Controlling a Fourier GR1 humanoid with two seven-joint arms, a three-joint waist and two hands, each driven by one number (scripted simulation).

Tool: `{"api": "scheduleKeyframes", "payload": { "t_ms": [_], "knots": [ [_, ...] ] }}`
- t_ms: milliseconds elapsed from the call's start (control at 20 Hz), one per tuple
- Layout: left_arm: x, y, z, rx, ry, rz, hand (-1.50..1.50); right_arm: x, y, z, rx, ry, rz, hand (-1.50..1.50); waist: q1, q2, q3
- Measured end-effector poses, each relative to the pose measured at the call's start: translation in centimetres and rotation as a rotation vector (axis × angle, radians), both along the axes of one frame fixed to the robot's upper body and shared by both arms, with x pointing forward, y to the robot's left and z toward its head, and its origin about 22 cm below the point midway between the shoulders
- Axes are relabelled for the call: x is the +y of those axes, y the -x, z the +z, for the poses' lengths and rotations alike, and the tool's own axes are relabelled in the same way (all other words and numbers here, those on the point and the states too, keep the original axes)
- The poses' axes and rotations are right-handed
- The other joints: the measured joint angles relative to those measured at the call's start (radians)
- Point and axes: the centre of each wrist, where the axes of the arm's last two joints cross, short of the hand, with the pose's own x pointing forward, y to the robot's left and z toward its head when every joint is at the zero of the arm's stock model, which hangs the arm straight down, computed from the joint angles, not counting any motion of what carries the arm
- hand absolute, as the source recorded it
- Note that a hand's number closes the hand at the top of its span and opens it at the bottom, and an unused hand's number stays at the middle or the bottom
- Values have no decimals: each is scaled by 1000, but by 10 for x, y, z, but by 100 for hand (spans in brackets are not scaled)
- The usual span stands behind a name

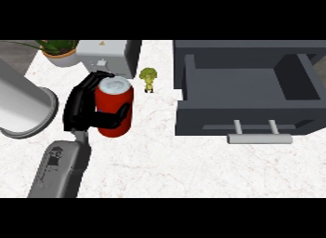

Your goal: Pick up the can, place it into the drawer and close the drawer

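Observation:
A red can (115, 109) with a white top stands upright on the white marble counter, left of centre. My left hand (86, 107) is shut on it: black fingers curl round its left and far side, and the thumb crosses its near side. The grey forearm (59, 169) comes in from the lower left. To the right, the dark grey drawer (192, 118) is pulled open, with nothing visible inside it. Its pale bar handle (259, 138) faces me. My right hand does not show.
A large white cylinder with a grey rim (18, 104) lies at the left edge, close to the hand. A grey box (107, 56) and a potted plant (59, 49) stand at the back left. A small yellow-green figure (149, 79) stands between can and drawer.

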Motion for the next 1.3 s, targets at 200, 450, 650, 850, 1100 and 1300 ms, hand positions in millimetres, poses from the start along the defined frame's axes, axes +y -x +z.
{"api": "scheduleKeyframes", "payload": {
  "t_ms": [200,450,650,850,1100,1300],
  "knots": [
    [-28,-8,34,-11,-5,-36,150,-2,-1,1,4,7,-1,-150,-2,0,0],
    [-66,-19,76,-16,-26,-71,150,1,2,-2,-7,-1,-4,-150,-6,1,0],
    [-97,-31,106,-43,-51,-84,150,0,2,0,-8,2,-6,-150,-10,2,0],
    [-126,-39,139,-66,-67,-97,150,-2,-1,-4,1,1,-6,-150,-13,2,0],
    [-149,-50,165,-70,-74,-105,150,-3,0,-1,-5,-2,-4,-150,-16,3,0],
    [-170,-62,181,-62,-83,-105,150,0,-3,2,-4,3,2,-150,-24,5,0]
  ]
}}
